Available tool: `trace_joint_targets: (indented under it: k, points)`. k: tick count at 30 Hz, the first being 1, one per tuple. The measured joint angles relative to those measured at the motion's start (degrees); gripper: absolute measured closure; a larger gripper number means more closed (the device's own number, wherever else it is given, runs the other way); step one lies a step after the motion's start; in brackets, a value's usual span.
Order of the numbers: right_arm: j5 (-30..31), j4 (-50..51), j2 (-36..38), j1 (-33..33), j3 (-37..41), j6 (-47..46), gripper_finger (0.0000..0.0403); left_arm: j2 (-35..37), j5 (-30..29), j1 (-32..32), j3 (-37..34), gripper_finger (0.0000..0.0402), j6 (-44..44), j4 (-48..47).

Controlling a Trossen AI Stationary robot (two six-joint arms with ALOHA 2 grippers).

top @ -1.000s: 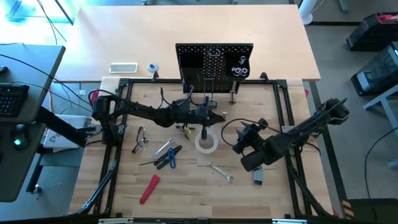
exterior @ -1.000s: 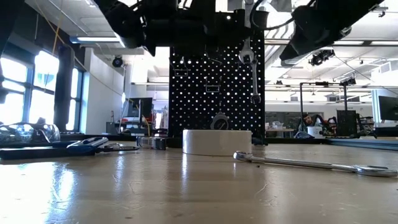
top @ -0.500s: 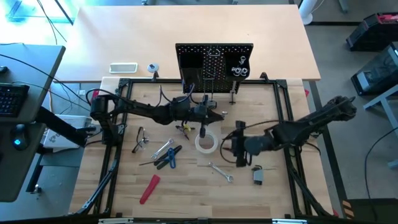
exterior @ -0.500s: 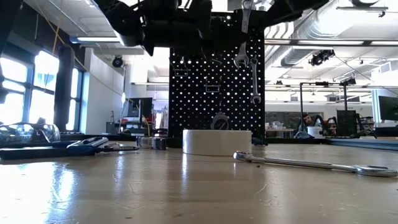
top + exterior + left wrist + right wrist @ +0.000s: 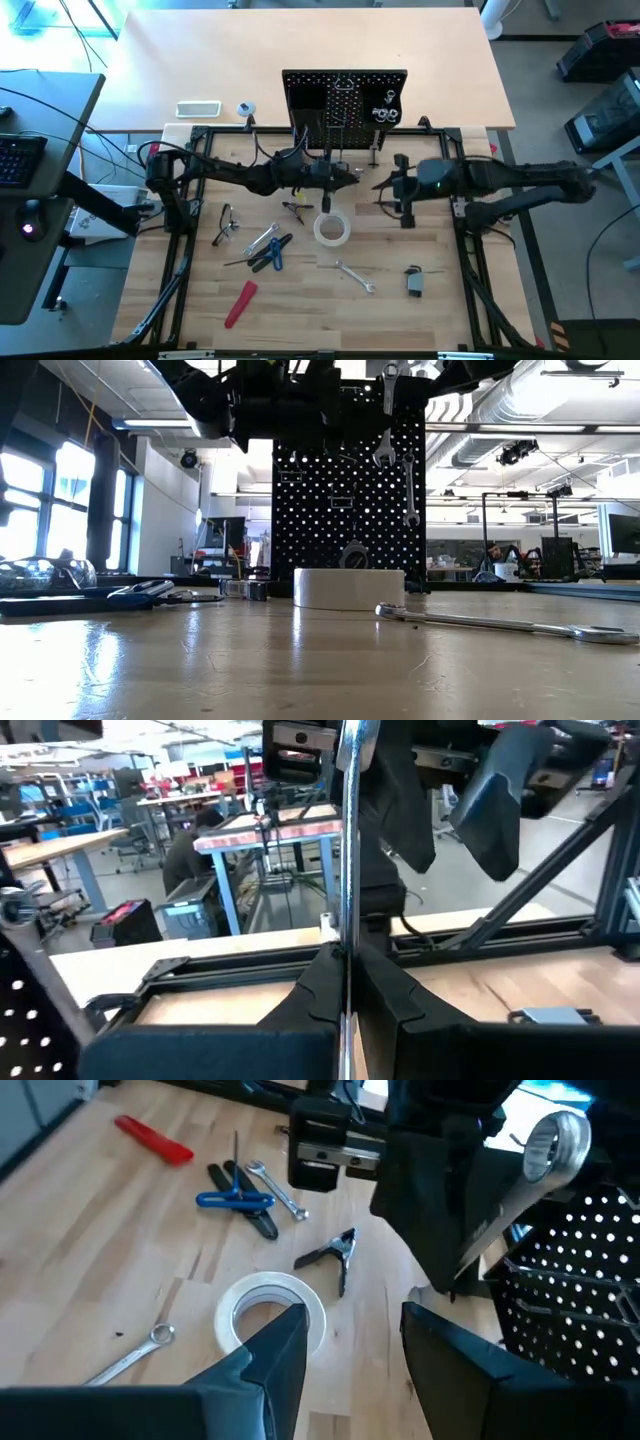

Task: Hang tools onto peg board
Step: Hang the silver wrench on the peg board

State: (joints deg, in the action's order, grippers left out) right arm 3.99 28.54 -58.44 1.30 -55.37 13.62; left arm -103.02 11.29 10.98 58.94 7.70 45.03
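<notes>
High view: one wrench (image 5: 384, 422) is pinched upright in the shut left gripper (image 5: 352, 180) just before the peg board (image 5: 345, 98), not yet hung. Right gripper (image 5: 384, 190) is spread, empty. Tape roll (image 5: 332, 229), pliers (image 5: 270, 254), second wrench (image 5: 355, 277) are left on the table (image 5: 300, 305).

Right tool (image 5: 382, 192) now nearer peg board (image 5: 345, 98).

Centre top of the high view, the peg board (image 5: 345, 100) is black, dotted with pale holes. On the light wood desk (image 5: 300, 290): a white tape roll (image 5: 332, 229), a blue-handled hex key, a red-handled tool (image 5: 240, 303), a silver wrench (image 5: 354, 276).
</notes>
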Motion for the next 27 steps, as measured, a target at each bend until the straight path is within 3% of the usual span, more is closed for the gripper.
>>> trace_joint_targets:
  k: [9,19,27]
  points:
    - [-17.09,1.26,1.19,-14.21,0.00,5.24,0.0243,0.00,0.20,1.07,0.00,0.0401,-0.59,0.23]
    - [-30.73,1.39,1.10,-26.36,0.00,10.93,0.0243,0.00,1.22,1.07,0.00,0.0401,-1.19,0.25]
    - [-35.50,3.02,1.34,-31.15,0.96,13.46,0.0243,0.00,0.85,1.10,0.00,0.0401,-1.14,1.19]
